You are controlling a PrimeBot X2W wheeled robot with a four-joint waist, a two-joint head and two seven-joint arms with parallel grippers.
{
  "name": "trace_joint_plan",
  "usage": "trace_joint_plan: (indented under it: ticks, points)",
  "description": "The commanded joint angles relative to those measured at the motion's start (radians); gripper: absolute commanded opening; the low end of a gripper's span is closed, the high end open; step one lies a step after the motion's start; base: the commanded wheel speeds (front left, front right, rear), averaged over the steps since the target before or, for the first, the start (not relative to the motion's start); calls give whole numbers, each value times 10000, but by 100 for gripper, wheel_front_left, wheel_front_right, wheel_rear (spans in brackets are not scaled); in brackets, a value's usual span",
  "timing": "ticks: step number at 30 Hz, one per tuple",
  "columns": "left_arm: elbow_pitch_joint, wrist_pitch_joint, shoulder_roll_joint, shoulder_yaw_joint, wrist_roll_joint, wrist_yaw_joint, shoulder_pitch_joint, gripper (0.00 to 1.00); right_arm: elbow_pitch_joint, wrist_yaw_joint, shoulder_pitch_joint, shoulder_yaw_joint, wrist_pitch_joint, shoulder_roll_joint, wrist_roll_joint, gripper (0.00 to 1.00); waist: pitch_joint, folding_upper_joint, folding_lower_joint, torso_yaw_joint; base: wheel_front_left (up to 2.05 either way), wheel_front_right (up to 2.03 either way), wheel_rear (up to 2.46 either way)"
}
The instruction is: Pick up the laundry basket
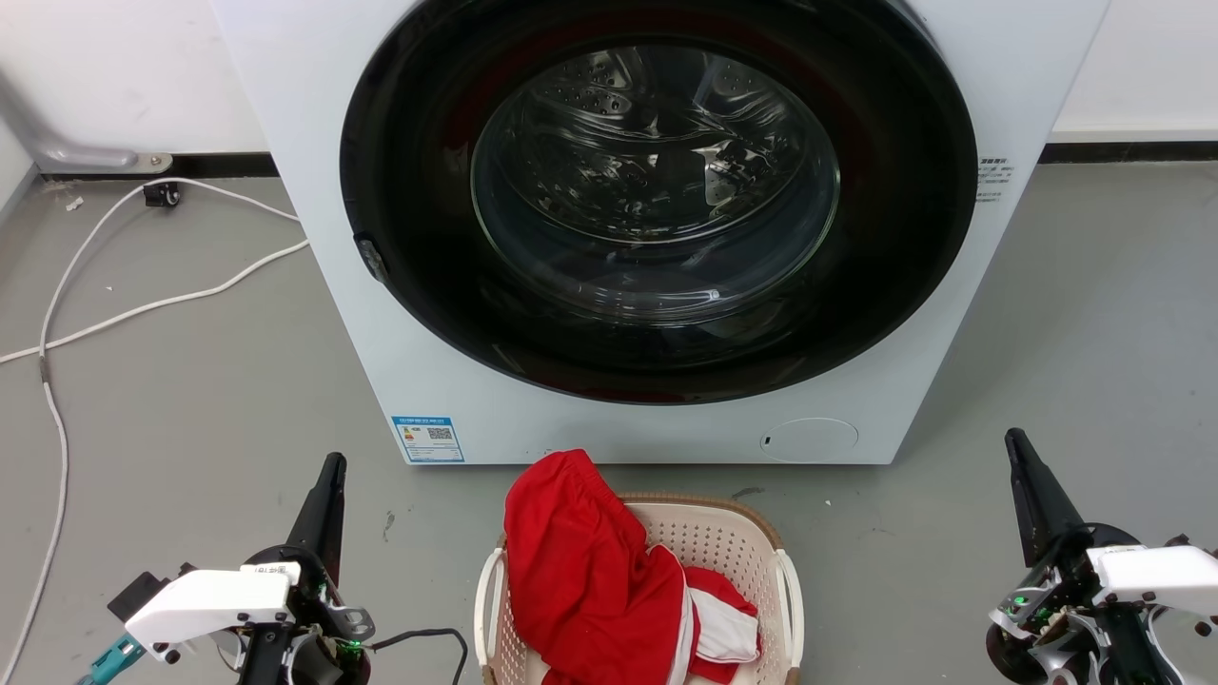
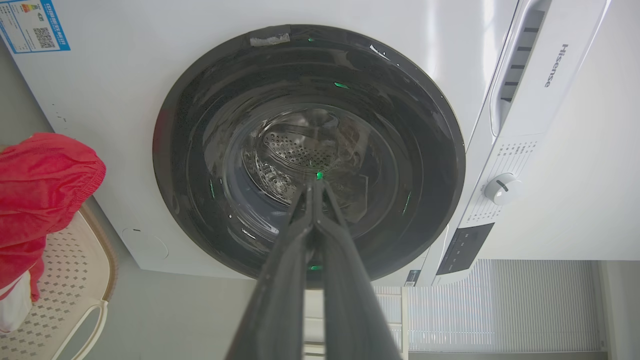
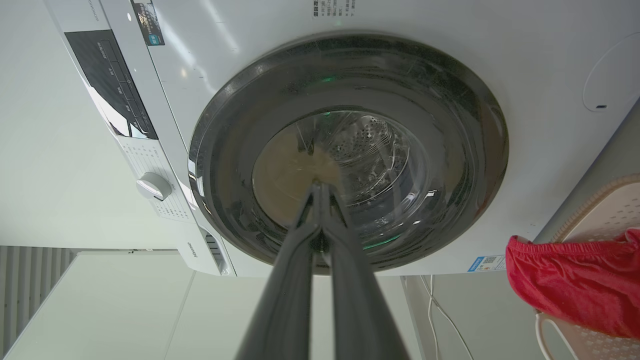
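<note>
The cream laundry basket (image 1: 733,547) with a brown rim and white side handles sits on the floor at bottom centre, in front of the washer; a red garment (image 1: 590,580) is heaped in it and drapes over its far left rim. Its edge also shows in the left wrist view (image 2: 75,280) and the right wrist view (image 3: 610,210). My left gripper (image 1: 333,463) stands shut to the basket's left, apart from it, holding nothing. On the far right, my right gripper (image 1: 1012,438) is also shut and empty. In both wrist views the fingertips (image 2: 315,184) (image 3: 319,186) meet.
A white front-loading washer (image 1: 333,314) with a closed dark round door (image 1: 657,200) stands right behind the basket. White cables (image 1: 57,314) trail over the grey floor at the left. Open floor lies between each gripper and the basket.
</note>
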State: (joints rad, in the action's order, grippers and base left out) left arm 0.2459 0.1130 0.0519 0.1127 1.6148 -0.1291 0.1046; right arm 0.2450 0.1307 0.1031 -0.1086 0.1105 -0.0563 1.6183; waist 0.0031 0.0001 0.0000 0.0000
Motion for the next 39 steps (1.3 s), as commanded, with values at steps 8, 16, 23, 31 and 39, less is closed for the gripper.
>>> trace_joint_plan:
  ticks: [8,16,23,31,39]
  points:
    - [10,41,-13,34,-30,-36,95,0,10,0,108,-23,30,37,-40,0,0,-1,0,0,0,0,0]
    - [46,-8,-10,-4,-2,0,-23,100,42,2,-24,-5,-3,8,-2,100,0,-1,0,0,0,0,0]
    - [201,-219,-53,-101,-96,10,-367,100,181,0,-366,136,-202,44,-78,100,3,-1,0,-3,0,0,0]
    - [1,-612,-47,-102,-434,7,-504,100,49,0,-457,206,-597,44,-379,100,7,-1,0,-7,0,0,0]
    - [-153,-971,-42,183,-1087,4,-583,100,13,0,-413,98,-955,45,-1121,100,10,-1,0,-10,0,0,0]
